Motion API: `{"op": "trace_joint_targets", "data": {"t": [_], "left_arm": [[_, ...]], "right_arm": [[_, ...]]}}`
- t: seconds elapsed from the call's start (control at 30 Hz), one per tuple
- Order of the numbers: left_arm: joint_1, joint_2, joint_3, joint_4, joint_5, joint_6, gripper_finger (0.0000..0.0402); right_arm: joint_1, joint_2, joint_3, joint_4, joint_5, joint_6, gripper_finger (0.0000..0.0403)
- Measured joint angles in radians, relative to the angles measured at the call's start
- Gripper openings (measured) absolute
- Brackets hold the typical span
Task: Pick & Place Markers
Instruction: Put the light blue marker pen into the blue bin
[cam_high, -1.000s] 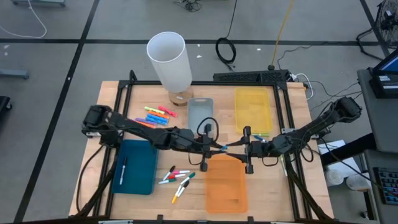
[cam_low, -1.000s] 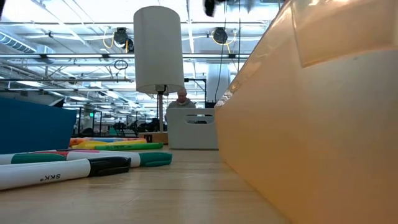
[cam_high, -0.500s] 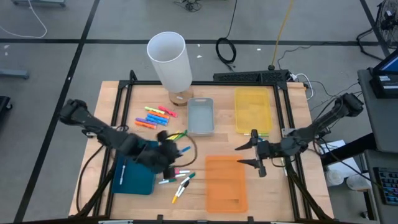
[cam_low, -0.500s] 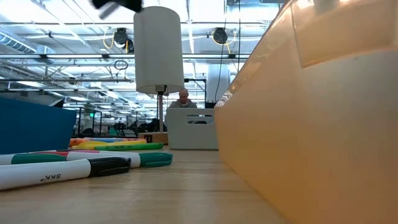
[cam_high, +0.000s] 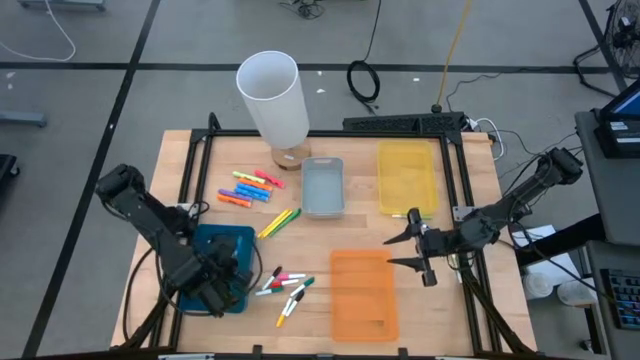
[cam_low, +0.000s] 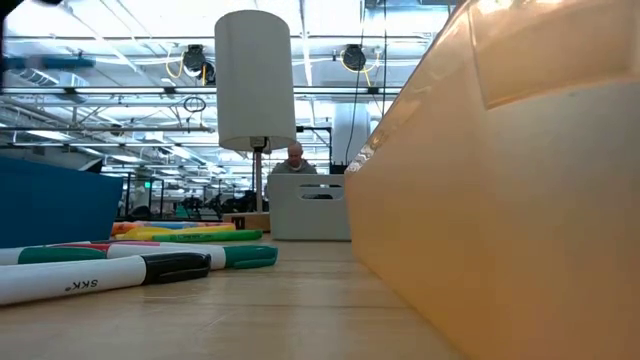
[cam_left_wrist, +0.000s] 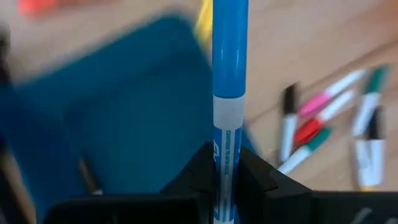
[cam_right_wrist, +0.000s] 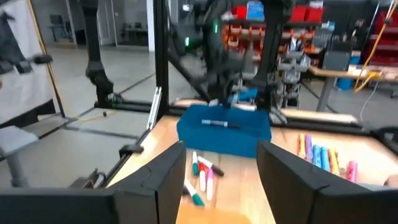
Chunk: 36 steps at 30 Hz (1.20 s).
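Note:
My left gripper (cam_high: 220, 287) hangs over the blue tray (cam_high: 225, 248) at the table's near left, pointing down, shut on a blue marker (cam_left_wrist: 229, 68). A dark marker (cam_left_wrist: 87, 177) lies in that tray. My right gripper (cam_high: 408, 250) stands open and level beside the orange tray (cam_high: 363, 295), with nothing between its fingers (cam_right_wrist: 165, 177). Loose markers lie flat on the table in three groups: several neon ones (cam_high: 250, 187) at the far left, two yellow ones and a green one (cam_high: 280, 221), and several white-bodied ones (cam_high: 285, 288) beside the blue tray. My left gripper pinches the blue marker by its pale printed barrel (cam_left_wrist: 224, 149) between its two fingers (cam_left_wrist: 198, 171). The fingers come from above, slanting down. The marker's blue end (cam_left_wrist: 230, 37) juts out past the fingertips, lifted clear above the blue tray.
A tall white cylinder (cam_high: 272, 95) stands at the far edge. A grey tray (cam_high: 322, 186) and a yellow tray (cam_high: 407, 178) sit at the far middle and far right. A black frame (cam_high: 465, 215) runs round the table. A person (cam_low: 293, 158) shows in the room beyond.
My left gripper has carried the blue marker from the table's middle toward the near left, over the blue tray, rolling and tipping from level to pointing down. My right gripper has drawn back a little toward the right edge.

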Motion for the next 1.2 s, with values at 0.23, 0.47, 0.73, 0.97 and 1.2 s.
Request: {"op": "trace_joint_targets", "data": {"t": [0.23,0.47,0.73,0.97,1.2], "left_arm": [[-0.009,0.014,-0.166,0.251,0.218,-0.132,0.0032],[-0.008,0.015,-0.234,0.356,0.226,-0.157,0.0042],[-0.011,0.014,-0.234,0.344,0.224,-0.117,0.0048],[-0.011,0.013,-0.234,0.328,0.224,-0.045,0.0062],[-0.011,0.013,-0.234,0.328,0.209,0.031,0.0112]], "right_arm": [[0.0,-0.015,0.0,0.074,0.0,-0.117,0.0182],[-0.02,-0.015,0.0,0.1,0.0,-0.198,0.0182],[-0.044,-0.015,0.0,0.095,0.0,-0.178,0.0182],[-0.024,-0.01,0.0,0.096,-0.003,-0.159,0.0183],[-0.013,0.001,0.0,0.103,-0.002,-0.153,0.0183]]}}
